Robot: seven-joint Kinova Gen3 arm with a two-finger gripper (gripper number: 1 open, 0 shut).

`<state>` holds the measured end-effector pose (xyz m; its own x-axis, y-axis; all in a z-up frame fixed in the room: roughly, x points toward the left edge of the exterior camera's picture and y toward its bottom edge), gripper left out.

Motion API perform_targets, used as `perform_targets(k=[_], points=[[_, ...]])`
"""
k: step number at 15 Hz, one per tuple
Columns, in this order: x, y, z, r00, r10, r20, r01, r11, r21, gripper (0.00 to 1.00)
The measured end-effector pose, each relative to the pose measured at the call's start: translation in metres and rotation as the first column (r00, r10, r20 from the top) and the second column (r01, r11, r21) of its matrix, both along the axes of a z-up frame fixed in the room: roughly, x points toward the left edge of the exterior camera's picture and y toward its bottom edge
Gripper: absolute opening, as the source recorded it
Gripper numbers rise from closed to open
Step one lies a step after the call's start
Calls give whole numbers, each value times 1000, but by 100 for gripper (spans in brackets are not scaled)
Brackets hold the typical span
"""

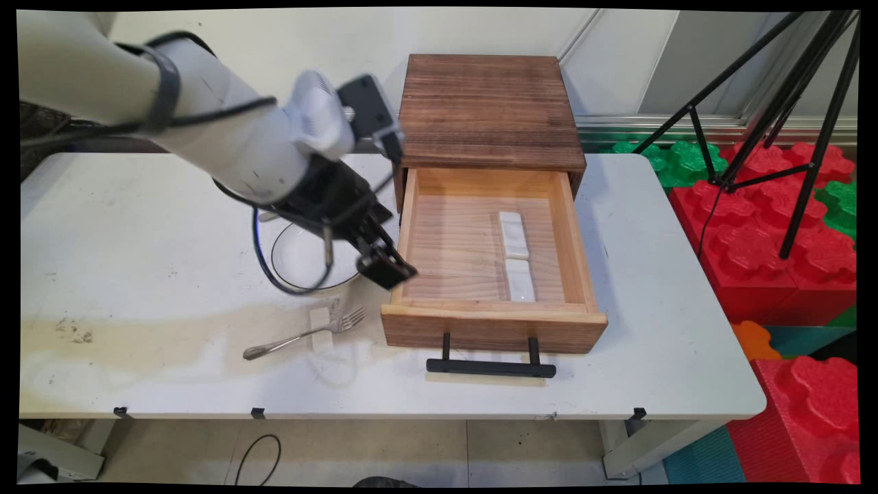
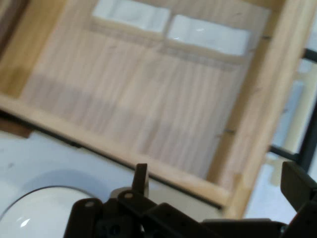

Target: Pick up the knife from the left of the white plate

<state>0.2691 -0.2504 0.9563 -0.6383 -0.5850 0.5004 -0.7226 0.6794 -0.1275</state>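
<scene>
- Claw sits centre-left of the main frame, just above the left wall of the open drawer, near its front corner.
- Hand view: two fingers rise from the bottom edge, wide apart, one at centre, one at the far right. Nothing is between them; claw is open and empty.
- Drawer is pulled out of a dark wooden cabinet at top centre; black bar handle faces the bottom of the frame.
- Two white rectangular blocks lie end to end on the drawer floor, right of middle, running front to back. In the hand view they sit at the top.
- White plate on the worktop, left of the drawer, partly hidden by the arm; its rim shows at lower left of the hand view.
- Metal fork lies below the plate, tines pointing up-right toward the drawer front, across a small pale patch on the worktop.
- Black cable loops from the arm over the plate.
- Right of frame: black tripod, with red and green foam blocks on the floor.
</scene>
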Motion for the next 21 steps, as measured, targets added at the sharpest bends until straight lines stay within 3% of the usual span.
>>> perform_targets(k=[10, 17, 21], points=[[85, -51, -8, 992, 100, 83, -99, 995, -16, 100], [140, -95, -26, 974, 181, 138, -182, 983, -7, 100], [170, -120, -39, 958, 225, 180, -229, 973, 4, 100]])
